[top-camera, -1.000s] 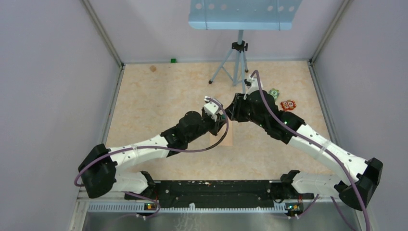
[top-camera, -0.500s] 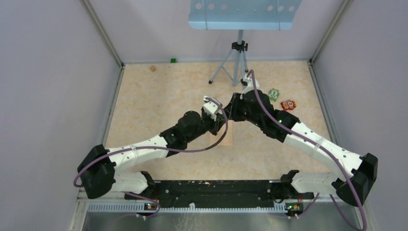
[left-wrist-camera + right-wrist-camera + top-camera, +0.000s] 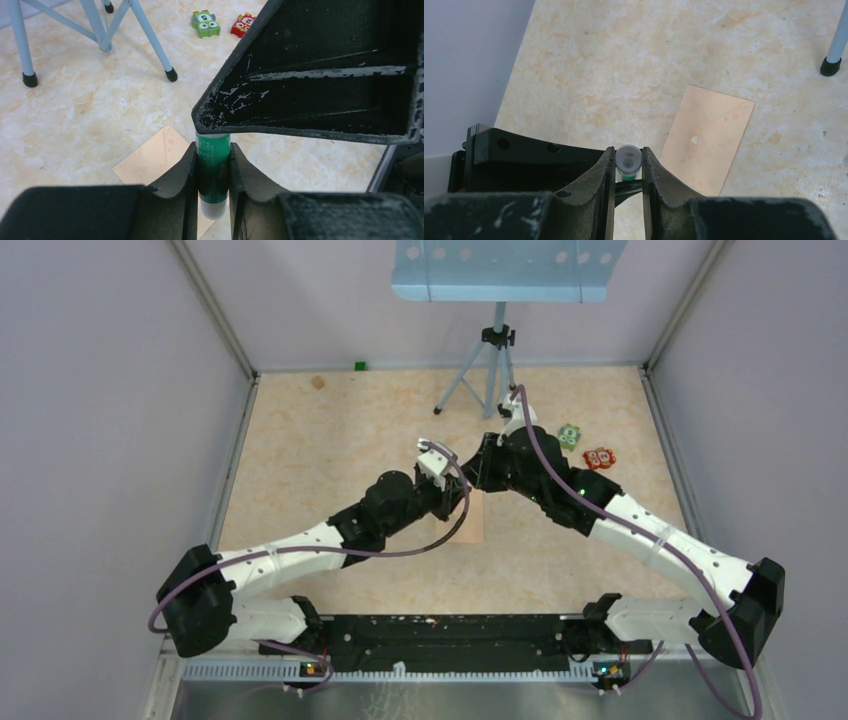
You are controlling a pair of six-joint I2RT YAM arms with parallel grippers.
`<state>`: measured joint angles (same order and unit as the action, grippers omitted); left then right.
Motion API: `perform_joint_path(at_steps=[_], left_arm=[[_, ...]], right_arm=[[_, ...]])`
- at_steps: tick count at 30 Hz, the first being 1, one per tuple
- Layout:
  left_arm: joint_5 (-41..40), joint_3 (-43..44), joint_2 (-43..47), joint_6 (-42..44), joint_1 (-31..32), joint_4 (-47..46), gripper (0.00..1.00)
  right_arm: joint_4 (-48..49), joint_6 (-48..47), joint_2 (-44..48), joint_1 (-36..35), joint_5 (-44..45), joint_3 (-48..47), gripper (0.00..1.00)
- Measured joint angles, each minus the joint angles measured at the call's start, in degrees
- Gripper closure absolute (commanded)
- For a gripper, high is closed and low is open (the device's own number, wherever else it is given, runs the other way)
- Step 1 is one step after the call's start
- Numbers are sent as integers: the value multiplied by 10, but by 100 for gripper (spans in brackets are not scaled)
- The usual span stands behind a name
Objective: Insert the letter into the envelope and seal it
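A green glue stick [image 3: 213, 172] stands upright between the fingers of my left gripper [image 3: 212, 150], which is shut on its body. My right gripper [image 3: 628, 152] comes from the other side, and its jaws press on both sides of the stick's white cap [image 3: 628, 158]. The two grippers meet above the table's middle, left gripper [image 3: 456, 490] against right gripper [image 3: 477, 473]. The pinkish-tan envelope [image 3: 709, 137] lies flat on the table below them, flap side up, with a tiny pale spot at its centre; the arms partly cover the envelope [image 3: 474, 527]. The letter is out of view.
A tripod [image 3: 492, 365] carrying a blue-grey plate [image 3: 505, 265] stands at the back; one foot [image 3: 171, 75] is close to the envelope. A green toy block [image 3: 569, 434] and a red one [image 3: 599, 457] lie to the right. A small green cube [image 3: 359, 366] sits by the back wall.
My right gripper moved left to the glue stick and its jaws closed on the cap. The left gripper kept its grip and shifted slightly left.
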<state>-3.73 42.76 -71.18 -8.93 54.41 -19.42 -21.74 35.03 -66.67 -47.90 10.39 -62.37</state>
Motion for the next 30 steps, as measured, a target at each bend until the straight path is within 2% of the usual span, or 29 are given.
perform_joint_path(at_steps=[4,8,12,15,19,20,22,24,26,30], left_arm=[[42,-4,15,-16,-16,6,100],[145,-19,45,-53,-55,-9,100],[272,-38,69,-114,-97,-53,100],[342,-58,80,-160,-115,-99,100],[408,-78,85,-209,-129,-139,100],[416,-80,85,-214,-130,-143,100],[422,-80,85,-218,-131,-141,100],[415,-79,85,-206,-130,-126,100],[391,-68,83,-180,-123,-89,100],[255,-24,67,-107,-67,-5,100]], right_arm=[[9,-27,5,3,-26,1,100],[37,-65,23,21,-97,10,100],[85,-105,50,56,-236,32,100],[115,-121,61,80,-336,47,100],[135,-130,61,96,-428,59,99],[137,-131,61,98,-440,61,91],[136,-134,61,99,-448,61,65],[126,-134,61,99,-434,61,52],[109,-129,61,99,-396,61,45],[76,-99,61,96,-295,60,43]])
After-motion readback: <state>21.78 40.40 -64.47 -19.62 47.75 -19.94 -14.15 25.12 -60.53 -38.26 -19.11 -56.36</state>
